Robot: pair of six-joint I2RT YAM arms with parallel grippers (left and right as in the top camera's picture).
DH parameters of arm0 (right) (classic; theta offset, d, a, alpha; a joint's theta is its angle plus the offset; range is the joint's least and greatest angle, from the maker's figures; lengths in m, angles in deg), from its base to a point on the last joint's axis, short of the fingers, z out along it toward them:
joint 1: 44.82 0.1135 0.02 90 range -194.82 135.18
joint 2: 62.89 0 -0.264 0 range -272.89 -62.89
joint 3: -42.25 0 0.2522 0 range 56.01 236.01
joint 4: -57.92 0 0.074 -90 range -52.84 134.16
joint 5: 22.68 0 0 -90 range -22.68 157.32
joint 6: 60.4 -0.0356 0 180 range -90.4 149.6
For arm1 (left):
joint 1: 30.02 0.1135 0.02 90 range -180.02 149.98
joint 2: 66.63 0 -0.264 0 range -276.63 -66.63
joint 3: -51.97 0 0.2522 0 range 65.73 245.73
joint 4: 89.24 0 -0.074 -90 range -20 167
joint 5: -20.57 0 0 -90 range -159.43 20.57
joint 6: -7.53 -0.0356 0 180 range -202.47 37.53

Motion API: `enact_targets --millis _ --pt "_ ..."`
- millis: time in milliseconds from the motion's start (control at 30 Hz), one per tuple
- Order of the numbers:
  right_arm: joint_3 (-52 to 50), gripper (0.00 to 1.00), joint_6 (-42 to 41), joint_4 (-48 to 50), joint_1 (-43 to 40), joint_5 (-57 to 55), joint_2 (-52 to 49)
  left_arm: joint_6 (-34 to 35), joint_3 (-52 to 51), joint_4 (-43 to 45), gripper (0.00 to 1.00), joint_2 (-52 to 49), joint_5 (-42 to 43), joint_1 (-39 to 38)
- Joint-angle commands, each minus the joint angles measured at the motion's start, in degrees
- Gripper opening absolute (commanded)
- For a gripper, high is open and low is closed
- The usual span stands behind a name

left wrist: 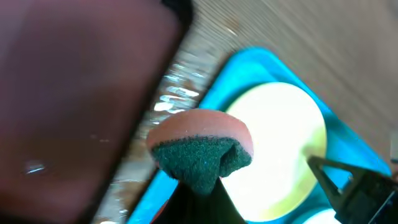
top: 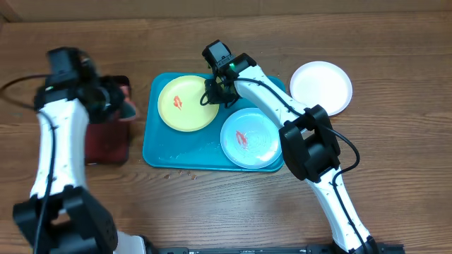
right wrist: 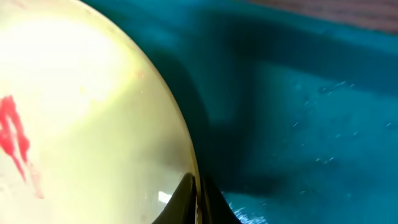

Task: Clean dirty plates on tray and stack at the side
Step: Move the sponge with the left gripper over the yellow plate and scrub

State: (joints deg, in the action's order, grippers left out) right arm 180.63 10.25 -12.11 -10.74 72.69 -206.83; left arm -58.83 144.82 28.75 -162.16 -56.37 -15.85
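Overhead: the right hand [top: 216, 90] sits at the right rim of the yellow plate [top: 185, 106], which lies on the tray [top: 176, 156]. Left wrist: the left hand [left wrist: 199, 199] is clamped on the sponge [left wrist: 202, 146]; bring it flat onto the plate. Right wrist: the fingers [right wrist: 179, 200] seem pinched on the rim; hold firm while the red smear [right wrist: 13, 140] is wiped

Overhead looks down; close wrist views share the yellow-green plate [top: 187, 103].

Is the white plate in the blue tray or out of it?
Out. The white plate lies on the table beside the tray; only the yellow plate and the pale plate sit inside.
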Motion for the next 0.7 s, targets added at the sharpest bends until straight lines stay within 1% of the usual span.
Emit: enact_targets --millis 0,133,267,300,367,400,467,533,600,667 --pt "-0.8 0.04 -0.4 -1.3 0.4 3.8 -1.0 -1.2 -0.6 2.6 0.04 -4.2 1.9 -5.2" --pt "-0.8 0.04 -0.5 -1.8 0.4 3.8 -1.0 -1.4 -0.6 7.6 0.04 -7.6 1.9 -10.4" --pt "-0.8 0.07 -3.0 -2.9 0.4 3.8 -1.0 -1.8 -0.6 11.7 0.04 -10.1 1.8 -14.2" --pt "-0.8 0.08 -3.0 -3.0 0.4 3.8 -1.0 -1.8 -0.6 12.4 0.04 -10.6 1.8 -14.9" --pt "-0.8 0.16 -3.0 -3.3 0.4 3.8 -1.0 -1.8 -0.6 13.7 0.04 -11.9 1.8 -16.2" --pt "-0.8 0.17 -3.0 -3.3 0.3 3.8 -1.0 -1.8 -0.6 14.2 0.04 -12.6 1.8 -16.8" --pt "-0.8 0.16 -3.0 -3.4 0.3 3.8 -1.0 -1.8 -0.6 14.4 0.04 -13.7 1.8 -17.7" --pt "-0.8 0.09 -3.0 -3.4 0.3 3.7 -1.0 -1.7 -0.6 14.5 0.04 -14.8 1.8 -18.5" --pt "-0.8 0.04 -3.0 -3.4 0.3 3.7 -1.0 -1.2 -0.6 15.1 0.04 -15.8 1.6 -19.1" --pt "-0.8 0.04 -3.0 -3.4 0.3 3.7 -1.0 -0.7 -0.6 16.0 0.04 -17.0 1.4 -19.4"
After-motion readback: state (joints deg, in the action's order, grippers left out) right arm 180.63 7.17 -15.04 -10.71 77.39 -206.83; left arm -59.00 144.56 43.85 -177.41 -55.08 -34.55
